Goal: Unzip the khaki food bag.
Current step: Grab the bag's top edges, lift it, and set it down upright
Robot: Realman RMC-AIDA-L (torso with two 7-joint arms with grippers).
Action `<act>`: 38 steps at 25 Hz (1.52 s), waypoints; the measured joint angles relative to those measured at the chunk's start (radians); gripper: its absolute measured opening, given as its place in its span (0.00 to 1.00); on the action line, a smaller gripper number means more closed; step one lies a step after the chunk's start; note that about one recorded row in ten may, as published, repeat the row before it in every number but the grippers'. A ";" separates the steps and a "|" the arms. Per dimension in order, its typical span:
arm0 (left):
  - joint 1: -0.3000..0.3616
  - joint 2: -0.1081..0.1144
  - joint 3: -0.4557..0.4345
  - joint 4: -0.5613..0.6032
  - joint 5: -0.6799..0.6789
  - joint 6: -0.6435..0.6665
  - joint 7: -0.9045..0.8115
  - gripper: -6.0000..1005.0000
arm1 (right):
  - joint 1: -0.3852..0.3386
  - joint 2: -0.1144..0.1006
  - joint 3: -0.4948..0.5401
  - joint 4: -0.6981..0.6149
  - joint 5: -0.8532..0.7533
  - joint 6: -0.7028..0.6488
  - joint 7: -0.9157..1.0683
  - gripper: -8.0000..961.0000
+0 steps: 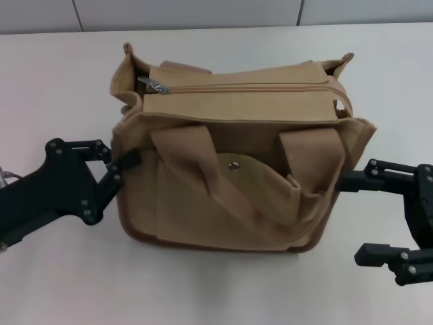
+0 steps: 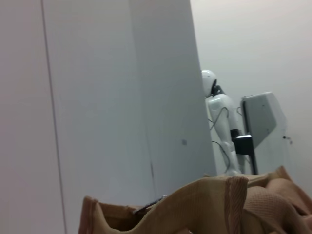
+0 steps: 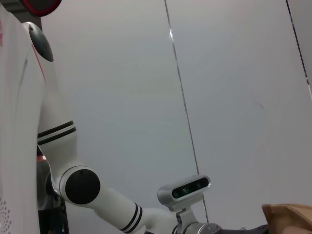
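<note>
Head view: left gripper [image 1: 125, 164] fingertips lie against the khaki food bag [image 1: 237, 183] side; contact point hidden by canvas, closure not determinable. Right gripper [image 1: 352, 217] body cut by frame edge. Zipper pull [image 1: 152, 85] visible at the zip's left end. Left wrist view: only the bag's top edge [image 2: 214, 204] visible, remainder cropped.

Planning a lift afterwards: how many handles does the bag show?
2. Both on the bag: one handle drooped over its front, another along the top's right end.

I see the khaki food bag [image 1: 237, 196] plain tan with brown trim, black grippers beside it, on a pale table [image 1: 61, 88].
</note>
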 joint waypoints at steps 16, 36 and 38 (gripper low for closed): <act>-0.022 -0.001 -0.040 -0.024 -0.001 -0.005 0.017 0.09 | 0.000 0.000 0.013 0.001 0.000 0.014 0.000 0.82; -0.032 0.006 -0.100 0.034 -0.001 -0.001 -0.020 0.09 | -0.002 0.002 0.034 0.001 0.000 0.014 0.000 0.81; -0.033 0.006 -0.106 0.075 -0.001 0.004 -0.051 0.09 | -0.004 0.002 0.047 0.004 0.000 0.014 -0.004 0.80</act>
